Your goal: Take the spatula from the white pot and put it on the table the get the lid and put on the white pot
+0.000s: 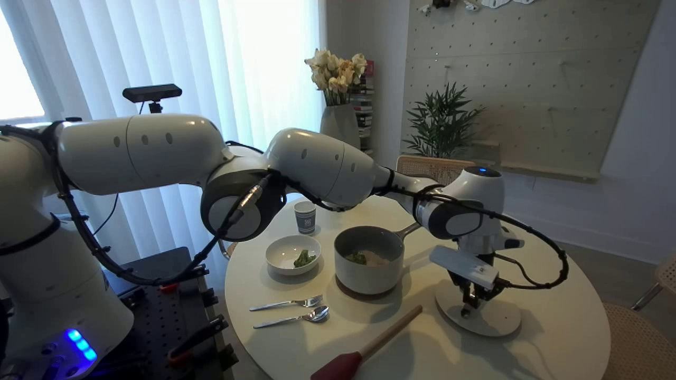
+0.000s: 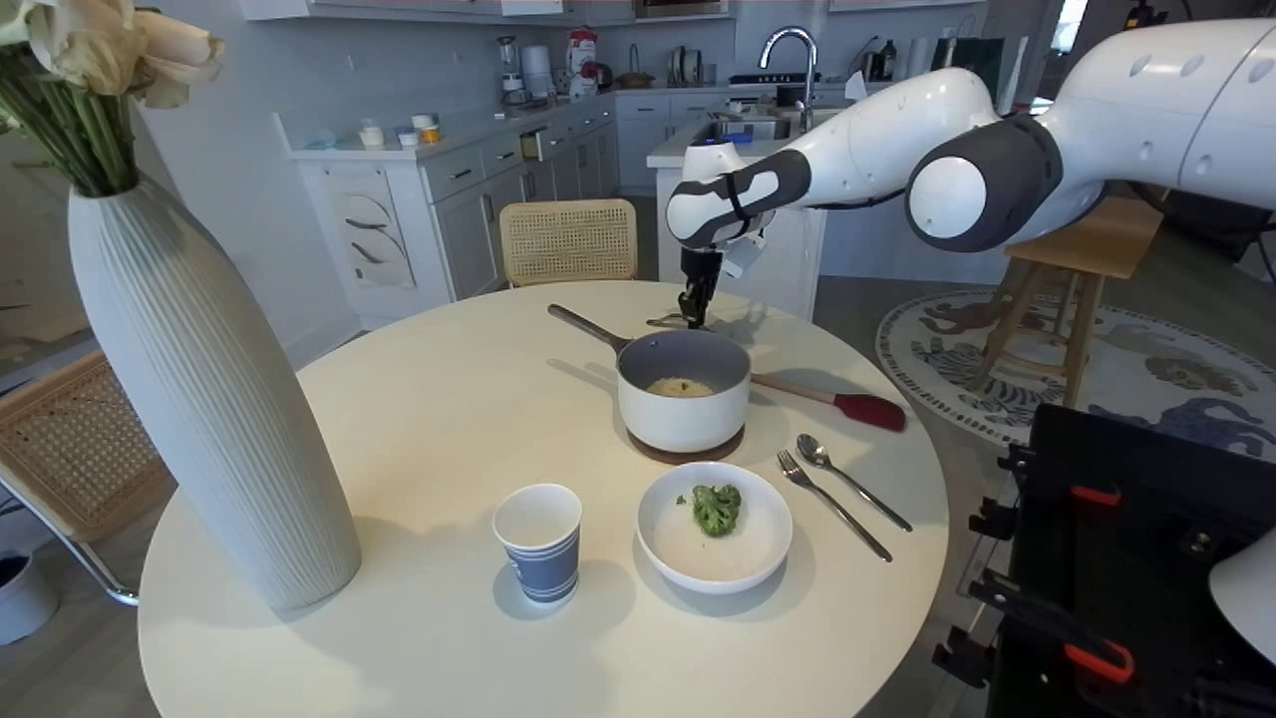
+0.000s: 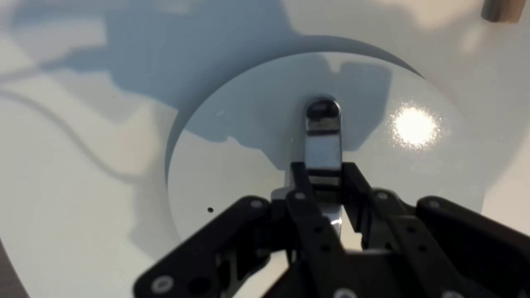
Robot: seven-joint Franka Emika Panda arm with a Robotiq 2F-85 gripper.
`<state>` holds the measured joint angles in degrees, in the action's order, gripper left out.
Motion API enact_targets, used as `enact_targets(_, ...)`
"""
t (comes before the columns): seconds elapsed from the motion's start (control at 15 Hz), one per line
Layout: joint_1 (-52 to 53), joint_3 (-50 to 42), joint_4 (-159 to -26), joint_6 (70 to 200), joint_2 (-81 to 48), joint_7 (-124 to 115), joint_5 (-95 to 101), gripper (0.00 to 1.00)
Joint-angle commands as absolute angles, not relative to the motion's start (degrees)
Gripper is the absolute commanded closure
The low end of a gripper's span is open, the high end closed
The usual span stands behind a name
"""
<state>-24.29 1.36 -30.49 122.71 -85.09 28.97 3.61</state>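
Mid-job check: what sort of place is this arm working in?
Most likely a home kitchen with a dining spot, though a mock-up can't be ruled out. An exterior view shows a tall faucet, white cabinets and a round white table.

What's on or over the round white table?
Flat disc: 1, brown, on table
Round handled saucepan: 1, white, on disc
Round bowl: 1, white, beside saucepan
Food: 2 portions, green and beige, in saucepan, bowl
Paper cup: 1, blue-white, beside bowl
Metal fork, spoon: 1 each, silver, near bowl
Wooden-handled spatula: 1, red, near saucepan
Round lid: 1, pale, near spatula
Ribbed vase: 1, white, on table
Flowers: several, cream, in vase
Arm: 1, mostly white, overhead
Gripper: 1, black, gripping lid's handle
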Motion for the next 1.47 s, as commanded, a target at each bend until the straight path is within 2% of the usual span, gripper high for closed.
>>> enact_targets(0.0, -24.2, 1.1, -28.4, 123.1, -85.1, 28.5, 1.8, 0.94)
enact_targets(0.6, -24.0, 1.1, -24.8, 122.7, -85.0, 28.5, 1.4, 0.94)
enact_targets(1.4, -22.3, 0.1, -23.1, 115.7, -85.0, 29.4, 2.6, 0.94)
